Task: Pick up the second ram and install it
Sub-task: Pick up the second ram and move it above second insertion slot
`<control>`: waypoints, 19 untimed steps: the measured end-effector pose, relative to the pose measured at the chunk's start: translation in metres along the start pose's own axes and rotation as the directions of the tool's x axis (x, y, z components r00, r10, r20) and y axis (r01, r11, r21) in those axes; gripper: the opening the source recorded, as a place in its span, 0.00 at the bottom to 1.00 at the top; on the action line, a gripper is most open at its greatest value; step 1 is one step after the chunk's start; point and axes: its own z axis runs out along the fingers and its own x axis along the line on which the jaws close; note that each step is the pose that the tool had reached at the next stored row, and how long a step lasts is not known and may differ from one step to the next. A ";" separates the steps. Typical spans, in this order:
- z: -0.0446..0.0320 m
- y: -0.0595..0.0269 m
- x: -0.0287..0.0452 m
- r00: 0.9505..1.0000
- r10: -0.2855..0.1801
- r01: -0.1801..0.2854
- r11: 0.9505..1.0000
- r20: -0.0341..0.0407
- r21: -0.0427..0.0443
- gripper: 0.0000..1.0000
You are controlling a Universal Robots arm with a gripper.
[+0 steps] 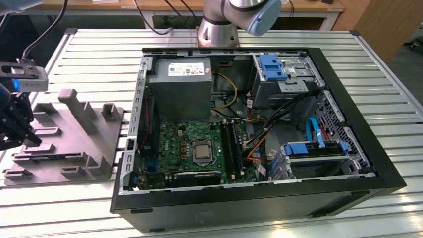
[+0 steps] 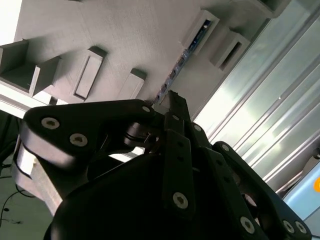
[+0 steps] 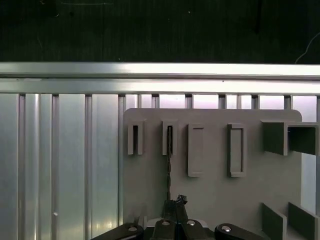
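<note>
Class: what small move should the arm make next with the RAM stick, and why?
Probably ease the second ram straight out of its slot: the gripper seems shut on it, and it stands edge-on in the grey block, so tilting could bind it.

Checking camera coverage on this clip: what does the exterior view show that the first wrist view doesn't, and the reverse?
From the exterior view: the open computer case, with its green motherboard and grey power supply.
From the first wrist view: the second ram, seen edge-on, standing in a slot of the grey block with the gripper at its near end.
In both: the grey block, the slatted metal table and the gripper, which sits at the exterior view's left edge by the block.
</note>
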 end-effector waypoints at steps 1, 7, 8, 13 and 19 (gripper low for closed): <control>0.0020 0.0009 0.0000 1.000 0.000 0.000 1.000 0.000 0.000 0.10; 0.0117 0.0028 0.0002 1.000 0.000 0.000 1.000 0.000 0.000 0.10; 0.0129 0.0028 0.0003 1.000 0.000 0.000 1.000 0.000 0.000 0.10; 0.0201 0.0030 0.0004 1.000 0.000 0.000 1.000 0.000 0.000 0.10; 0.0256 0.0032 0.0005 1.000 0.000 0.000 1.000 0.000 0.000 0.10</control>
